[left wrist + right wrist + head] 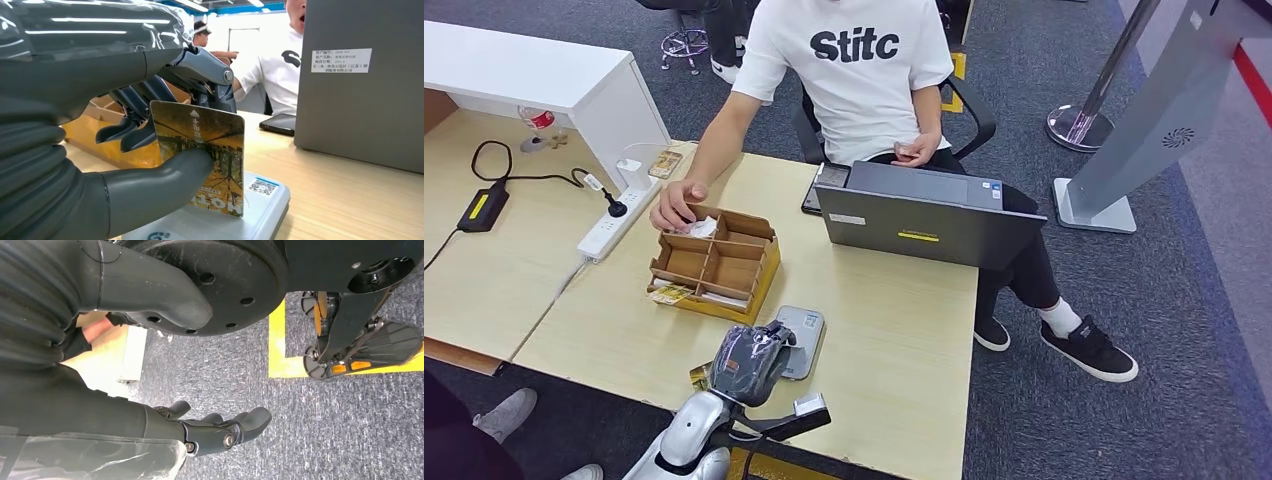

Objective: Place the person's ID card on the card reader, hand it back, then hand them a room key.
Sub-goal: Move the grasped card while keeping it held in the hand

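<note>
My left hand (749, 362) hovers over the grey card reader (807, 339) near the table's front edge. In the left wrist view that hand (150, 130) pinches a yellow picture card (210, 160) between thumb and fingers, its lower edge just above the white-grey card reader (260, 210). My right hand (220, 430) hangs beside my body over the carpet, fingers slightly curled, holding nothing. A cardboard divider box (716, 263) with cards stands behind the reader; the seated person's hand (679, 205) rests at its far corner.
A grey laptop (929, 222) stands open on the right half of the table, a black phone (816, 190) beside it. A white power strip (614, 222) and black adapter (484, 208) lie to the left. The person (854, 70) sits across the table.
</note>
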Tool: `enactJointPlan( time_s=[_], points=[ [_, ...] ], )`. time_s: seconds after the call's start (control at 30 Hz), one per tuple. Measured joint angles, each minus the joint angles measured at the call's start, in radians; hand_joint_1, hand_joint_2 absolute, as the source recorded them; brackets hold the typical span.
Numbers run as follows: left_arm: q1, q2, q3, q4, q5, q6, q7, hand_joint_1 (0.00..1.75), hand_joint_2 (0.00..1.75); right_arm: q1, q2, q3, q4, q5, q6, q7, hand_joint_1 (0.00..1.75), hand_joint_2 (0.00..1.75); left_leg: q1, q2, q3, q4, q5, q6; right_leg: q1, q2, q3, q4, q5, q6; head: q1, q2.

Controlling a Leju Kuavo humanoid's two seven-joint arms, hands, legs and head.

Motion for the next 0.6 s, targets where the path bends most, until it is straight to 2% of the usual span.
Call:
enactJointPlan(
  time_s=[0.13,0.23,0.47,0.6],
  points=[
    [-0.027,0.0,-0.021,0.087,-0.025,-0.06,0.036,1.75,1.75,0.0,0.0,-0.001,0.0,0.016,0.002,0.012,0.0,1.75,0.0,0.0,0.0,0.0,0.0,0.0,0.0,0.0,0.0,0.0,0.0,0.0,0.0,0.0],
    [-0.035,0.0,-0.027,0.11,-0.03,-0.062,0.043,1.75,1.75,0.0,0.0,-0.001,0.0,0.019,0.002,0.015,0.0,1.75,0.0,0.0,0.001,0.0,0.0,0.0,0.0,0.0,0.001,0.0,0.0,0.0,0.0,0.0],
    [-0.04,0.005,-0.028,0.11,-0.015,0.055,0.044,1.75,1.75,0.0,0.0,-0.004,0.0,0.023,-0.001,0.017,0.0,1.75,0.0,0.0,0.001,0.0,0.0,0.0,0.0,0.0,0.001,0.0,0.0,0.0,0.0,0.0],
    [-0.049,0.035,-0.01,0.023,0.014,0.077,0.044,1.75,1.75,0.001,0.0,-0.005,0.0,0.03,-0.001,0.016,0.0,1.75,0.0,0.0,0.0,0.0,0.0,0.0,0.0,0.0,0.001,0.001,0.0,0.0,0.0,0.0]
  ],
)
